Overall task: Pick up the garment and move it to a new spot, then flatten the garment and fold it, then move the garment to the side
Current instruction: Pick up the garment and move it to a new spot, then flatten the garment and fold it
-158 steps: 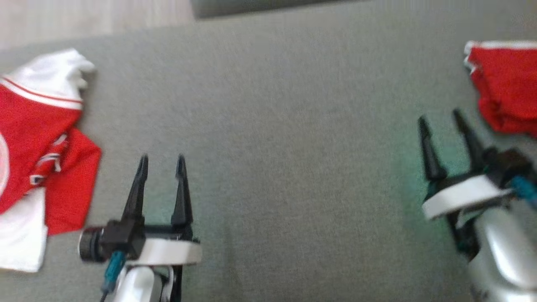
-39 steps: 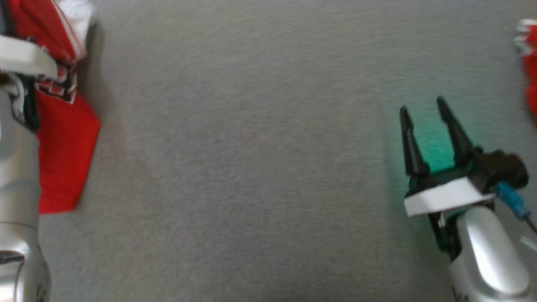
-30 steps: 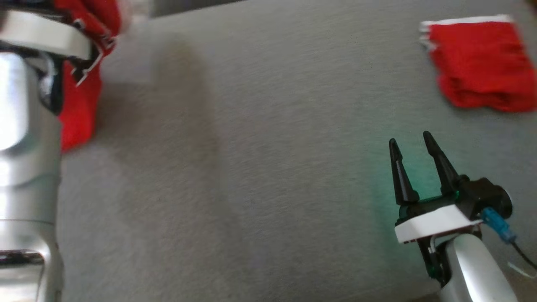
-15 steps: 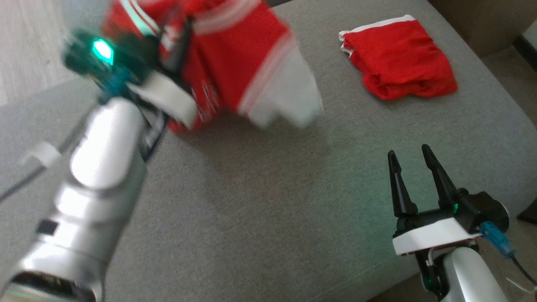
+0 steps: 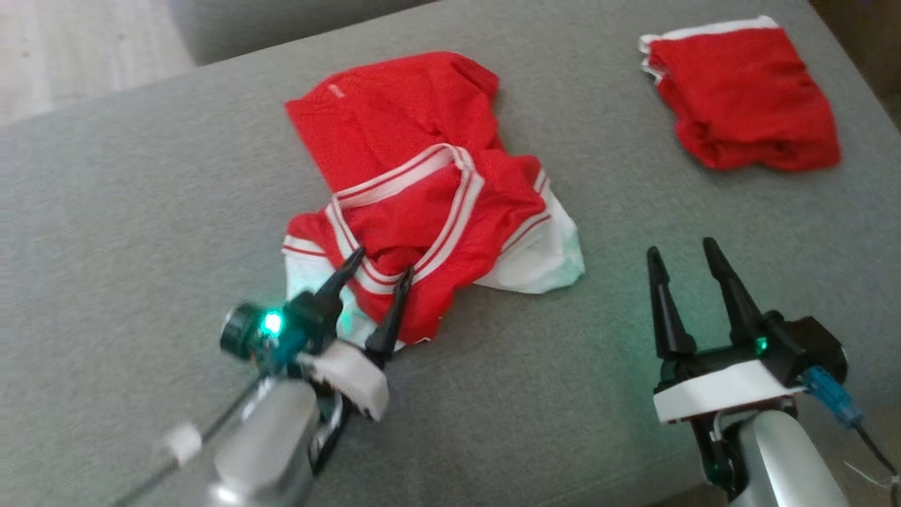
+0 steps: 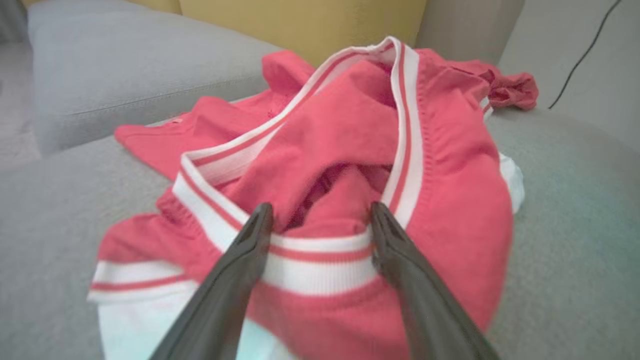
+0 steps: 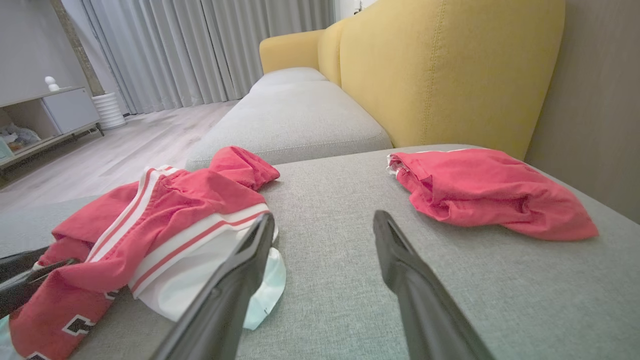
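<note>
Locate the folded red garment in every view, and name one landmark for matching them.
Head view: folded red garment, upper right on the grey cushion.
Left wrist view: small red lump, upper right, beyond the red-and-white jersey; likely the same garment.
Right wrist view: right of centre, beyond the right gripper.
Shared landmark: the crumpled red-and-white jersey, always to its left.

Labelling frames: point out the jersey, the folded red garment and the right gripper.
jersey [image 5: 394, 120]: head view, upper red panel
folded red garment [image 5: 746, 91]: head view, middle
right gripper [image 5: 680, 246]: head view, between fingertips
</note>
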Controlling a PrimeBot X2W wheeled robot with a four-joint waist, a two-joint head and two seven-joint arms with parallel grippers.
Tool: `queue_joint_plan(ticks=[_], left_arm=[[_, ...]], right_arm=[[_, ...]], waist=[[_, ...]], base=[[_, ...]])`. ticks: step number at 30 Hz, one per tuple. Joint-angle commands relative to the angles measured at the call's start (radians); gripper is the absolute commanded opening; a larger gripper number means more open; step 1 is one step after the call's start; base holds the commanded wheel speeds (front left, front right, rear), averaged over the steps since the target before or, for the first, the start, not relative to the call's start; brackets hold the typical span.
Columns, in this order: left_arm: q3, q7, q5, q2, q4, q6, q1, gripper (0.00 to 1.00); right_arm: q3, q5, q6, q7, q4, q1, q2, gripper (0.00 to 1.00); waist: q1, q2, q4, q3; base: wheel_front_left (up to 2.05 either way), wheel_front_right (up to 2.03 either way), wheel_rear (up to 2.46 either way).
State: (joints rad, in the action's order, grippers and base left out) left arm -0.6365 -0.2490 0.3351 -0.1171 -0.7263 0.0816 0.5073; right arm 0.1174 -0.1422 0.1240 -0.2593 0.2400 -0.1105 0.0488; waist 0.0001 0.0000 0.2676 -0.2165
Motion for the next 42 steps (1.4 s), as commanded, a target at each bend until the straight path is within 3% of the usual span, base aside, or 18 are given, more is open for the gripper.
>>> queue_joint_plan(ticks=[1, 8, 15, 22, 42], left_arm=[[0.051, -0.011, 0.006, -0.006, 0.06, -0.019, 0.0, 1.0], [0.245, -0.012, -0.049, 0.018, 0.419, -0.131, -0.32, 1.0], [0.426, -0.013, -0.123, 0.052, 0.643, -0.153, -0.548, 1.0], [0.475, -0.013, -0.188, 0.064, 0.653, -0.107, -0.625, 1.0], [0.481, -0.013, -0.169, 0.067, 0.639, -0.125, -0.637, 1.0]], right_arm=[[0.012, -0.002, 0.007, -0.002, -0.027, -0.006, 0.002, 1.0], [-0.023, 0.009, 0.007, -0.002, -0.026, 0.085, 0.004, 1.0], [-0.047, 0.019, 0.007, -0.002, -0.042, 0.189, 0.01, 1.0], [-0.033, 0.037, 0.007, -0.002, -0.052, 0.216, 0.015, 1.0], [0.012, 0.003, 0.007, -0.002, -0.054, 0.18, 0.047, 1.0]], waist=[[-0.0001, 0.0, -0.026, 0.024], [-0.0001, 0.0, -0.129, 0.132], [-0.0001, 0.0, -0.217, 0.23], [-0.0001, 0.0, -0.244, 0.267], [-0.0001, 0.0, -0.27, 0.264]], base=[[0.0, 0.0, 0.0], [0.0, 0.0, 0.0], [0.0, 0.0, 0.0], [0.0, 0.0, 0.0], [0.0, 0.0, 0.0]])
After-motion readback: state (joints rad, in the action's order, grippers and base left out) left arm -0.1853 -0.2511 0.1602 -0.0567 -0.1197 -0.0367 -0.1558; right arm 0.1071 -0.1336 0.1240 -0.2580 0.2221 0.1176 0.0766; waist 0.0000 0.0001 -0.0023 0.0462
